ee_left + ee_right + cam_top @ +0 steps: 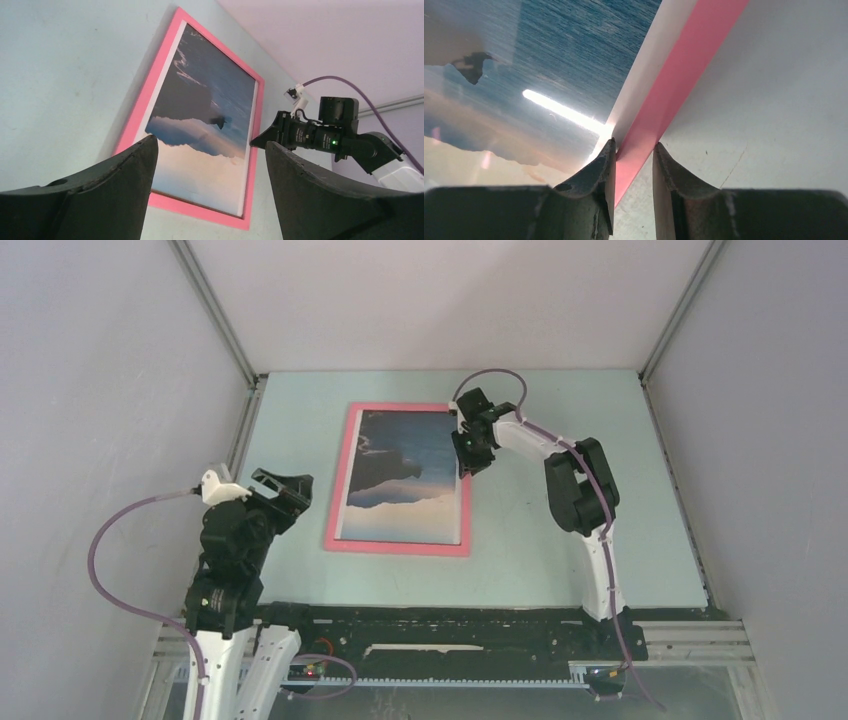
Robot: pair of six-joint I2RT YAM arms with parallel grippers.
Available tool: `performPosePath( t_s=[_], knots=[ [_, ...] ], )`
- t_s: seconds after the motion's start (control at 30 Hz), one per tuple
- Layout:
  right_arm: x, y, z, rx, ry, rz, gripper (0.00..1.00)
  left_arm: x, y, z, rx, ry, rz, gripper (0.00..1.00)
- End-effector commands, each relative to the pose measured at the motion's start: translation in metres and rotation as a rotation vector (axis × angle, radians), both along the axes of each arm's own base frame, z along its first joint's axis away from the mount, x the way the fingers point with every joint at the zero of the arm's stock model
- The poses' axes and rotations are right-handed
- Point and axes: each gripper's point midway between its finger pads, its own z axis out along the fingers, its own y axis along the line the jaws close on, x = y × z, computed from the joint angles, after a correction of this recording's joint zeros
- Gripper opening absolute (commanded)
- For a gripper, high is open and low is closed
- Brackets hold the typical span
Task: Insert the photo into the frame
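Note:
The frame (340,475), with a pink border, lies flat mid-table. The photo (405,480), a dark rock against blue sky and white mist, sits inside it face up. My right gripper (468,462) is at the frame's right border. In the right wrist view its fingers (596,170) stand close together on either side of the pink border (684,65), beside the photo's white margin (644,75). My left gripper (285,490) is open and empty, raised left of the frame. Its wrist view shows the frame (150,90) and photo (210,110) between wide jaws.
The pale green table (560,540) is walled by grey panels on the left, right and back. A black rail (450,625) runs along the near edge by the arm bases. The right arm (340,135) shows in the left wrist view.

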Motion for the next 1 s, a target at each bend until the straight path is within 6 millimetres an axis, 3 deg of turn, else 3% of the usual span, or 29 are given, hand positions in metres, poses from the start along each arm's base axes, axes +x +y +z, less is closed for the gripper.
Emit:
performPosePath(
  t_s=[0.0,0.13,0.23,0.43,0.57,0.73,0.97],
  knots=[
    [0.014,0.024,0.007,-0.062,-0.139,0.324,0.16,-0.009,0.011,0.018,0.07,-0.039,0.03,0.85],
    [0.019,0.017,0.008,-0.091,-0.157,0.388,0.15,-0.012,0.014,0.021,0.092,-0.035,0.034,0.85],
    [0.035,0.024,0.013,-0.092,-0.215,0.406,0.16,-0.009,0.015,0.021,0.1,-0.034,0.036,0.85],
    [0.059,0.075,0.027,-0.084,-0.364,0.583,0.15,-0.005,0.008,0.03,0.125,-0.05,-0.016,0.86],
    [0.073,0.098,0.033,-0.081,-0.418,0.652,0.15,-0.006,0.009,0.035,0.147,-0.056,-0.019,0.86],
    [0.065,0.133,0.033,-0.091,-0.495,0.772,0.15,-0.004,0.009,0.033,0.156,-0.05,-0.021,0.86],
    [0.041,0.194,0.05,-0.014,-0.582,0.819,0.17,-0.004,0.009,0.036,0.161,-0.055,-0.022,0.87]
  ],
)
